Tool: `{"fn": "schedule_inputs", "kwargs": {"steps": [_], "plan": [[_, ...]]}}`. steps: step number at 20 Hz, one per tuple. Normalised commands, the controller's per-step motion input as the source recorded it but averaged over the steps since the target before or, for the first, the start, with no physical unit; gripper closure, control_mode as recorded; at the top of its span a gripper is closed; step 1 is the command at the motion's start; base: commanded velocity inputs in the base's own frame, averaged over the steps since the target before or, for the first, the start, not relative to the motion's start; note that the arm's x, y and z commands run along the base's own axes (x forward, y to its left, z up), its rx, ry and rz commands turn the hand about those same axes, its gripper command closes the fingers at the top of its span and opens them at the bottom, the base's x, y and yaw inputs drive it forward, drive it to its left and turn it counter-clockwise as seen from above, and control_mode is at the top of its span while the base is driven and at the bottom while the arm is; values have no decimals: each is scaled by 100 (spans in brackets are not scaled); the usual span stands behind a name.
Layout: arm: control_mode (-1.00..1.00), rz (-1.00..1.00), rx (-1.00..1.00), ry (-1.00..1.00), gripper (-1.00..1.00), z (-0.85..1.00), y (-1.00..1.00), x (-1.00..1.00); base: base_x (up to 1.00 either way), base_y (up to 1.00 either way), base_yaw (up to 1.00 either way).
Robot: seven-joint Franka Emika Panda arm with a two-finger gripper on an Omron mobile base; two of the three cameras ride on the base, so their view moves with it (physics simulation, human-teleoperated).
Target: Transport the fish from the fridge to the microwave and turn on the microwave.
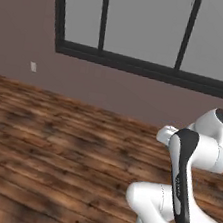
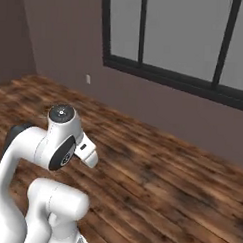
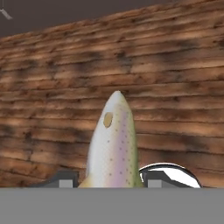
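Hand view: fish (image 3: pixel 113 144) upright between pincer (image 3: pixel 112 179) tips, clamped, over wooden floor (image 3: pixel 175 87).

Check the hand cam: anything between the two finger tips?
Yes. In the hand view the fish sits between the gripper's finger tips, head pointing away from the hand, over wooden floor. The jaws are closed on its body.

The arm (image 1: pixel 182 195) is glossy white — fat rounded links, bulbous at the joints. A long black strip runs down one link, faint lettering on it. A joint cap (image 2: pixel 61 113) at 12 o'clock is dark grey, ringed with dots. The finger tips (image 3: pixel 65 180) are dark with grey pads.
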Motion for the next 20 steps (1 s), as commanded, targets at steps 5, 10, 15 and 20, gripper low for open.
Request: {"fn": "schedule_inputs", "kwargs": {"steps": [5,10,15,20], "plan": [[100,0,0,0,100,0,0,0,0,0,68],[100,0,0,0,100,0,0,0,0,0,67],[100,0,0,0,100,0,0,0,9,0,68],[100,0,0,0,100,0,0,0,15,0,70]]}}
